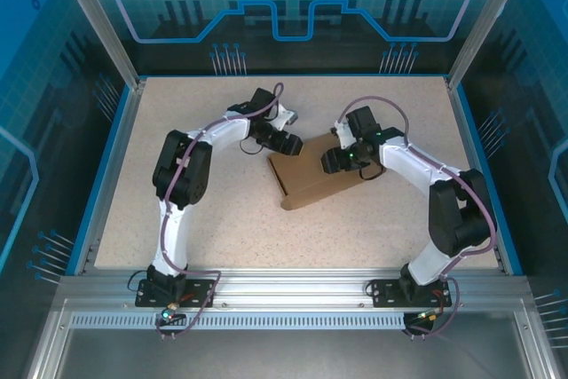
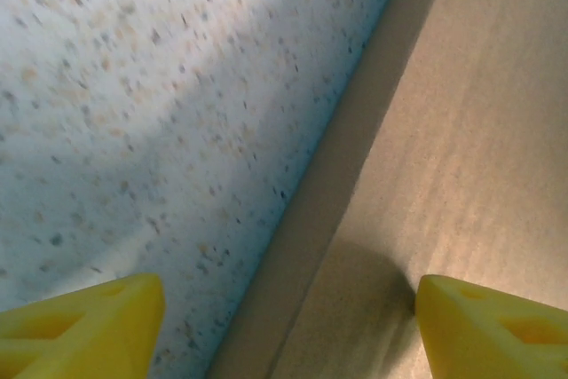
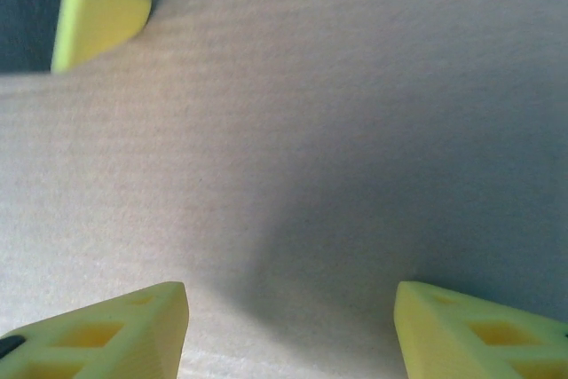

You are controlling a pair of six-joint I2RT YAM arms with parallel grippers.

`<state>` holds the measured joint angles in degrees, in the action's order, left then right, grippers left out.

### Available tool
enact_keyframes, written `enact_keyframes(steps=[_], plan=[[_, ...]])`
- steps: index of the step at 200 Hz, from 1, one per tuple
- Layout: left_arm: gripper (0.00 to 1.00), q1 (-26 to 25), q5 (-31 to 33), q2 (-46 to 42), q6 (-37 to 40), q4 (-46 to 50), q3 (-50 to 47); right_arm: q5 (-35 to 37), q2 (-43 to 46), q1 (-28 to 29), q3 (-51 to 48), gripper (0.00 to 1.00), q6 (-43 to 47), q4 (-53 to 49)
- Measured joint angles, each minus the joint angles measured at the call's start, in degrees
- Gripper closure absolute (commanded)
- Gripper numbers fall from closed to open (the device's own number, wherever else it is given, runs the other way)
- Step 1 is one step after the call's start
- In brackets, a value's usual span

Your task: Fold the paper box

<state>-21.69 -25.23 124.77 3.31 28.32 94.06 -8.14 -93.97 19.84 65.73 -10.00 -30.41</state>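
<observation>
Left gripper (image 1: 288, 141), overhead camera: it is hovering at the far left corner of the paper box (image 1: 315, 179), with its arm bending in from the left. Right gripper (image 1: 333, 160) is sitting over the far right part of the box, with its arm reaching in from the right. The jaws are too small to read from up here. The box is lying at a slant in the middle of the speckled table (image 1: 177, 130). It is plain brown with a flat panel facing up and a narrow lip running along its left edge.

Left wrist camera: the left gripper (image 2: 290, 295) is standing wide, its two yellow fingers (image 2: 89, 326) well apart and clamping nothing. One finger is hanging over the table (image 2: 133, 86), the other over the brown panel of the box (image 2: 461, 130). The box's edge is running diagonally between them, with a shaded strip alongside it. I cannot tell whether the finger on the box side is touching the cardboard.

Right wrist camera: the right gripper (image 3: 291, 299) is also standing wide and gripping nothing. Both of its yellow fingers (image 3: 106, 330) are hanging over the box (image 3: 311, 130), which is lying close beneath and showing faint corrugation lines. Another yellow fingertip (image 3: 98, 6) is poking in at the upper left, by the cardboard's edge.
</observation>
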Motion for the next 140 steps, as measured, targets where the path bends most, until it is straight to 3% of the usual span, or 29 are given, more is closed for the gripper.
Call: enact_keyframes(steps=[40, 98, 140], plan=[[0.26, 0.0, -1.6, -5.8, -1.2, -1.6, -8.9, 0.1, 4.0, -0.9, -0.3, 0.34, 0.1, -2.6], [0.26, -0.2, -1.6, -10.0, -1.9, -3.3, -15.0, -6.2, 23.6, -3.5, -15.6, 0.29, -5.2, -3.0], [0.26, -0.4, -1.2, -10.2, -1.9, -4.0, -15.5, -13.4, 21.1, -6.7, -22.5, 0.28, -10.3, 2.1]])
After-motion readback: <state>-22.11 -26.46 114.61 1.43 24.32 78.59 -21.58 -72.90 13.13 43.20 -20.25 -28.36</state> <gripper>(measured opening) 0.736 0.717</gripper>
